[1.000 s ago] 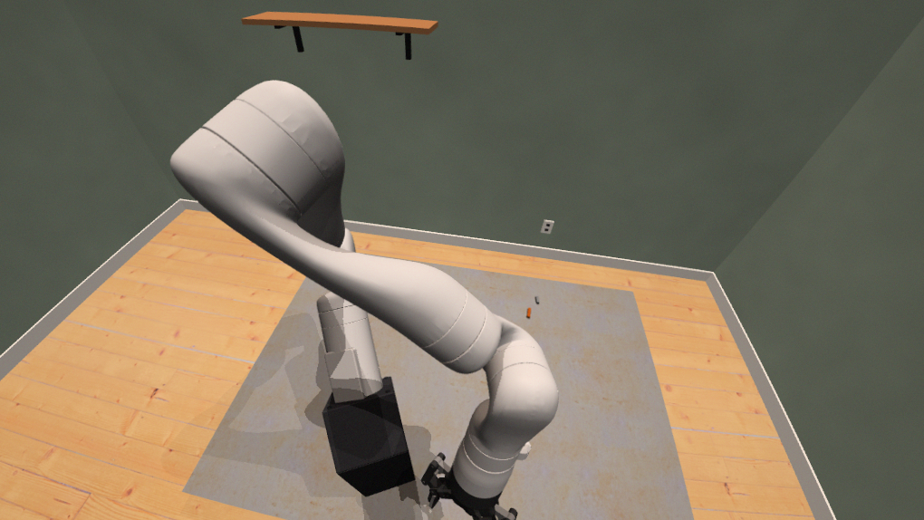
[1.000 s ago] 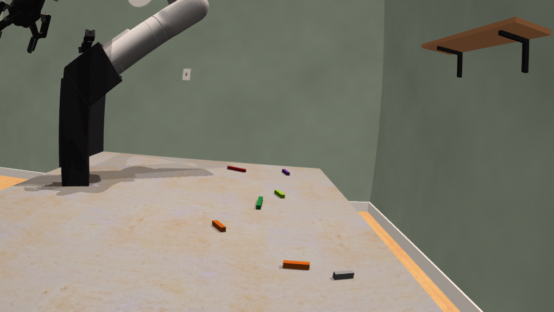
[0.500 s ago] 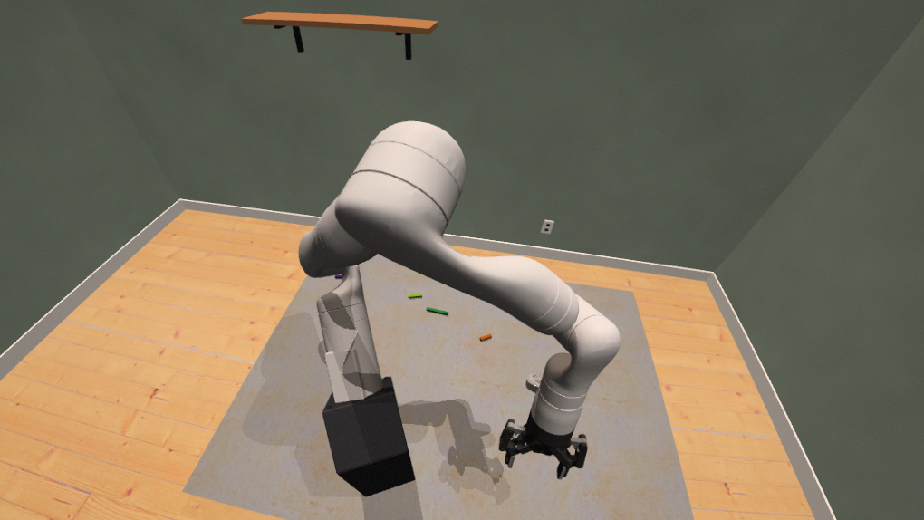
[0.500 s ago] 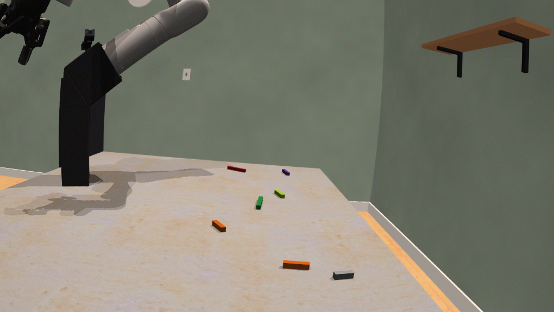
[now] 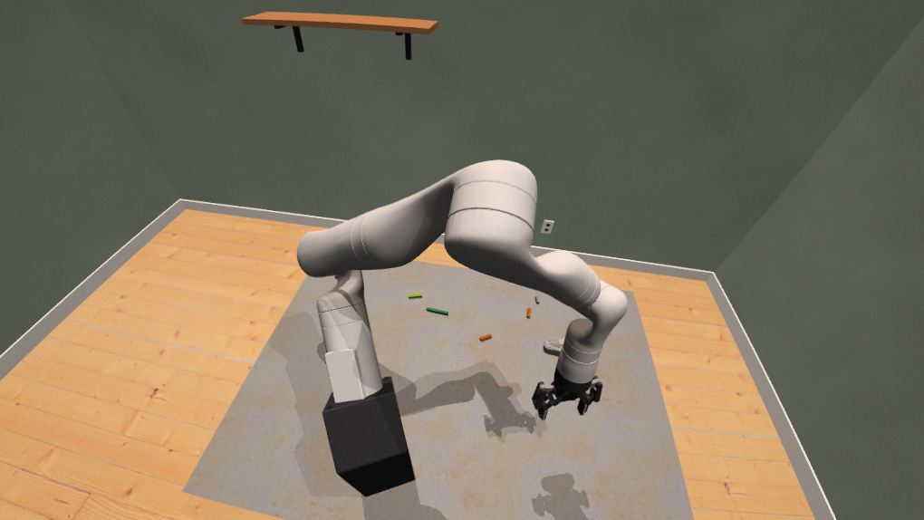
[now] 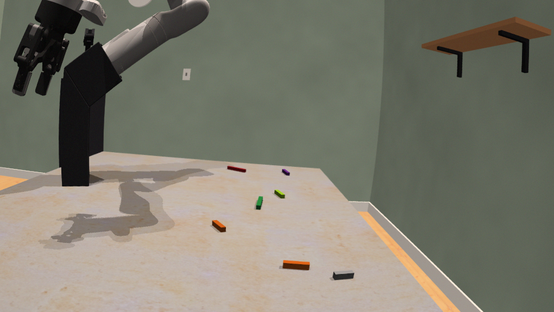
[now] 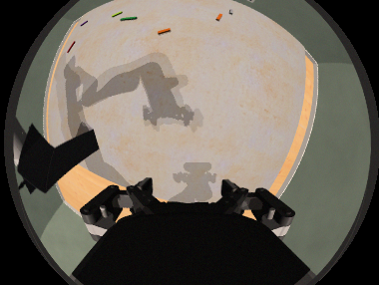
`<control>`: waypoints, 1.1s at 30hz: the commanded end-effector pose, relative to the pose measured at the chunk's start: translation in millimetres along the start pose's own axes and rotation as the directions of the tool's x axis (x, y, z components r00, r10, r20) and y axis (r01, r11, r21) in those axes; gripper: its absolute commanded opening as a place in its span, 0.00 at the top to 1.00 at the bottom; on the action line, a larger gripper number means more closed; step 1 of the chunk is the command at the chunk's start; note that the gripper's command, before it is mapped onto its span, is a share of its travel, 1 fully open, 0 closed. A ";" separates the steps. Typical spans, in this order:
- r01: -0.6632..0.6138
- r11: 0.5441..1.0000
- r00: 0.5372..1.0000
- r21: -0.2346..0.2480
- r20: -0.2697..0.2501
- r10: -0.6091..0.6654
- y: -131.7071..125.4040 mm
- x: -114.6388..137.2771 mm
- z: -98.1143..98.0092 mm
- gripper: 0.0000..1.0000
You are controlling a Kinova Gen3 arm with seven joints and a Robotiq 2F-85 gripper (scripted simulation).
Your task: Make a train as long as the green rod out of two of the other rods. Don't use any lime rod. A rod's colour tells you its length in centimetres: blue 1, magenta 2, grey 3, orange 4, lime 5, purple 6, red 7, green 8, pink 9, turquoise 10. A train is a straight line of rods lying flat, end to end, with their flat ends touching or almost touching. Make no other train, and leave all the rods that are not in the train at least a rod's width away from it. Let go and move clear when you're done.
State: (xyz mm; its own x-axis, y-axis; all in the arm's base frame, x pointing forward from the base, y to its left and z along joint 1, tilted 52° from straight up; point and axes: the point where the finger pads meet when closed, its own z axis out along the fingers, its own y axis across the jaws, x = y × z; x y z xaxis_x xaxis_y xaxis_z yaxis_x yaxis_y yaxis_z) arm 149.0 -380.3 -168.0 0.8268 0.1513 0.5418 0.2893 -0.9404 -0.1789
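Crisp shadows; dark wrist-view corners

In the top view, the gripper (image 5: 563, 409) (image 6: 32, 92) (image 7: 187, 186) now lies right of its earlier lower-centre position; the arm's elbow (image 5: 494, 207) shifts from upper left to the centre. In the exterior view, the gripper is lower at upper left, both fingers now in frame, and the arm's shadow (image 6: 135, 205) extends farther down.
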 end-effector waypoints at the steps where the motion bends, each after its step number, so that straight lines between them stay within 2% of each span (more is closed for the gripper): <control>1: 0.072 0.997 0.997 0.009 -0.016 -0.072 14.8 35.7 15.6 0.00; 6: 0.170 0.985 0.984 -0.017 -0.056 -0.170 37.4 87.3 25.8 0.00; 8: 0.170 0.985 0.984 -0.017 -0.056 -0.170 37.4 87.3 25.8 0.00; 10: 0.226 0.973 0.970 -0.034 -0.082 -0.228 48.7 120.6 32.1 0.00; 23: 0.418 0.901 0.880 -0.113 -0.194 -0.433 73.5 260.3 56.4 0.00; 25: 0.418 0.901 0.880 -0.113 -0.194 -0.433 73.5 260.3 56.4 0.00; 29: 0.458 0.878 0.849 -0.136 -0.226 -0.478 74.6 298.4 62.5 0.00; 33: 0.480 0.865 0.829 -0.150 -0.245 -0.503 74.3 320.5 66.0 0.00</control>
State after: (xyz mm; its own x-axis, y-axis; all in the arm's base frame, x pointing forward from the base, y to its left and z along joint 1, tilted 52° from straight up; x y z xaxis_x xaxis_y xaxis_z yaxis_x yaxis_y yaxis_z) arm 452.5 -390.4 -63.2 0.4396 0.5139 0.7366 0.5592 -0.7984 0.2234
